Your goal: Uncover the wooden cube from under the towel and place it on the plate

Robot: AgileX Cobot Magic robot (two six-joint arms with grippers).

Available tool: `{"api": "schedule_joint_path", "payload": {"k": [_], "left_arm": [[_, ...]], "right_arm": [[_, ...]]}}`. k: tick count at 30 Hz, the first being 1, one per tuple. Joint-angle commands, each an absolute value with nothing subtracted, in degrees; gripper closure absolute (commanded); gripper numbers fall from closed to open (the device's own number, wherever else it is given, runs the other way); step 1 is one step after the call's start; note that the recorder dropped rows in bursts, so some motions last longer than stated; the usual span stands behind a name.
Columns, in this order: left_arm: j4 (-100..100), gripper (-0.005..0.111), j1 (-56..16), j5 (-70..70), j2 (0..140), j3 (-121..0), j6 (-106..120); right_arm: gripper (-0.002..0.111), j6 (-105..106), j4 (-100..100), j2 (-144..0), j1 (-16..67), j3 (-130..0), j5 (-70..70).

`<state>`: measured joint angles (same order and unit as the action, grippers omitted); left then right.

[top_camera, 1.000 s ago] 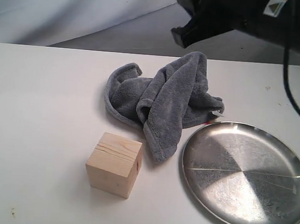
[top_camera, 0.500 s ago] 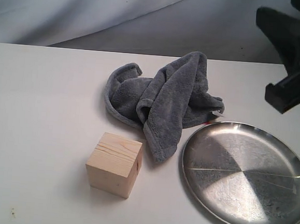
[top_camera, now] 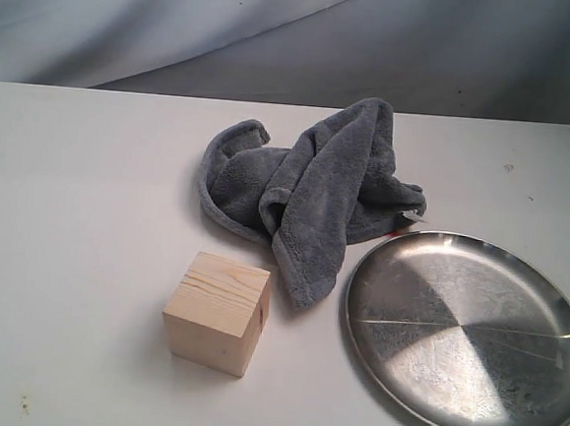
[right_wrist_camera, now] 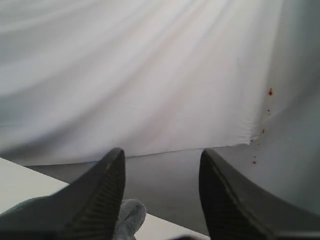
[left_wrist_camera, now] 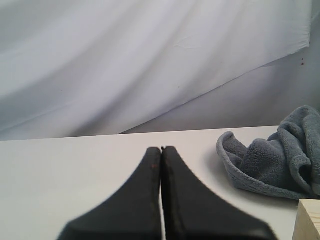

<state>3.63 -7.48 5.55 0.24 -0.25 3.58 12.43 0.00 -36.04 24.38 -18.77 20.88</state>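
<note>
The pale wooden cube (top_camera: 217, 312) stands uncovered on the white table, in front of the crumpled blue-grey towel (top_camera: 310, 189). To the cube's right lies the round silver plate (top_camera: 468, 334), with nothing on it. Neither gripper shows in the exterior view. In the left wrist view my left gripper (left_wrist_camera: 161, 149) is shut with nothing in it, low over the table, with the towel (left_wrist_camera: 272, 161) and a corner of the cube (left_wrist_camera: 308, 220) off to one side. My right gripper (right_wrist_camera: 161, 154) is open and holds nothing, with a bit of towel (right_wrist_camera: 128, 214) below it.
A pale draped backdrop (top_camera: 182, 17) hangs behind the table's far edge. The white tabletop (top_camera: 68, 206) stretches bare to the left of the cube and towel.
The right arm, which hung over the towel's far side a second ago, has swung right and left the exterior view. Cube, towel and plate have not moved.
</note>
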Motion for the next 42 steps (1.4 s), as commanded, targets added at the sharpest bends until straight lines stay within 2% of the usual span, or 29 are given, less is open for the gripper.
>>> {"api": "schedule_joint_path", "payload": {"k": [1, 5, 9, 13, 23, 42], "left_arm": [[3.8, 0.107, -7.4, 4.9, 0.0, 0.0, 3.4], [3.8, 0.107, -7.4, 4.9, 0.0, 0.0, 3.4], [3.8, 0.107, -7.4, 4.9, 0.0, 0.0, 3.4], [3.8, 0.107, -7.4, 4.9, 0.0, 0.0, 3.4], [3.8, 0.107, -7.4, 4.9, 0.0, 0.0, 3.5], [3.8, 0.107, -7.4, 4.9, 0.0, 0.0, 3.5]], "right_arm": [[0.065, 7.1, -7.2, -34.1, 21.8, -16.4, 26.3], [0.065, -7.7, -23.1, -34.3, 19.9, -16.4, 27.3], [0.067, -25.3, -42.0, -34.3, 15.6, -16.4, 34.2], [0.067, -36.0, -51.7, -34.3, 12.0, -16.4, 38.8], [0.067, -44.3, -56.8, -35.6, 12.0, -16.4, 38.3], [0.067, -47.0, -53.3, -51.8, 12.1, -16.5, 50.9]]}}
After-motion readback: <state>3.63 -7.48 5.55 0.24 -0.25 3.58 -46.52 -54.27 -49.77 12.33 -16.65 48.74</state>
